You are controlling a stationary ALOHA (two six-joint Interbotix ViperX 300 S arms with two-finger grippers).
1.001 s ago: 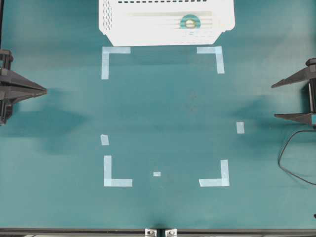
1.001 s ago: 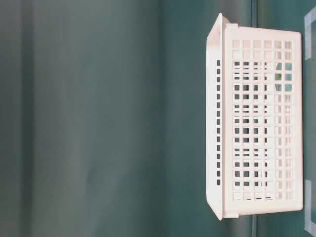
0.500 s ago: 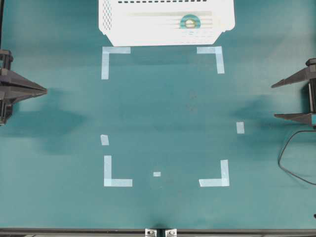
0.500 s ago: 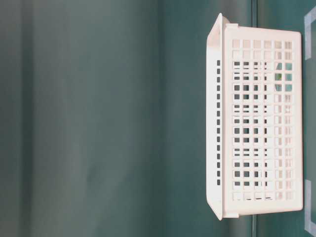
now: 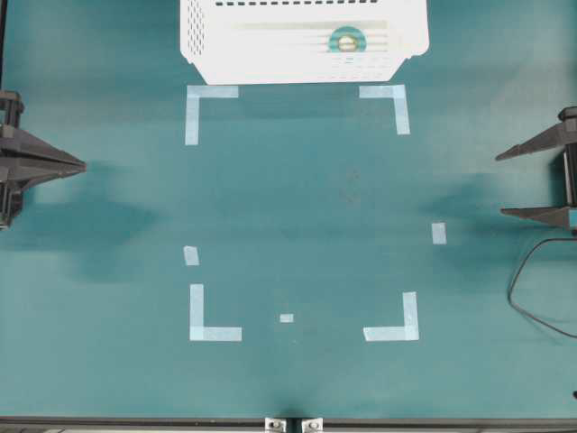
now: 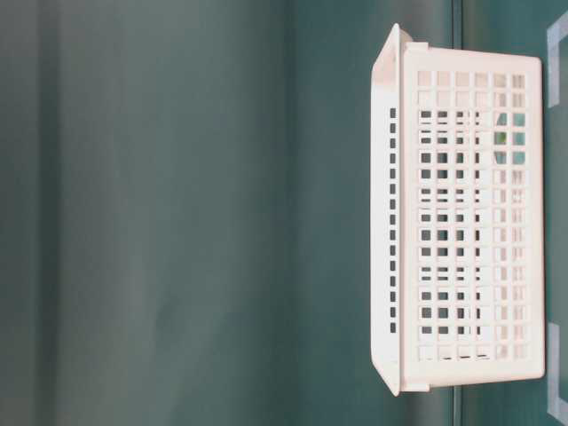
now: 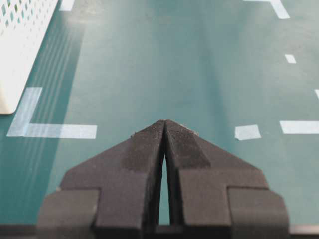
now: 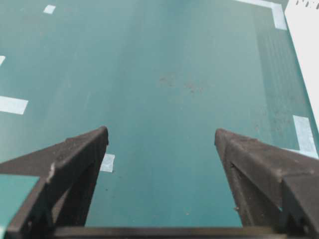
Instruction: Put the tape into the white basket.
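**Tape in basket, nothing moving**

Compared with one second ago and half a second ago: no change at all. Same place for the tape (image 5: 347, 40), same place for the basket (image 5: 302, 41), both arms parked at the tabletop (image 5: 297, 198) edges. Judged from this: task looks finished, only rest remaining.

Tape: small mint-green ring with a round hole, lying flat on the ribbed bottom of the basket, toward its right part in the overhead view. From table level, only a small green spot visible through the perforated wall (image 6: 502, 139). Much smaller than the basket, so no risk of falling out.

Left claw (image 7: 164, 124): tips together, nothing between them, far from the basket. Right claw (image 8: 161, 137): tips wide apart, empty, above bare tabletop with pale blue marks (image 5: 215, 314).
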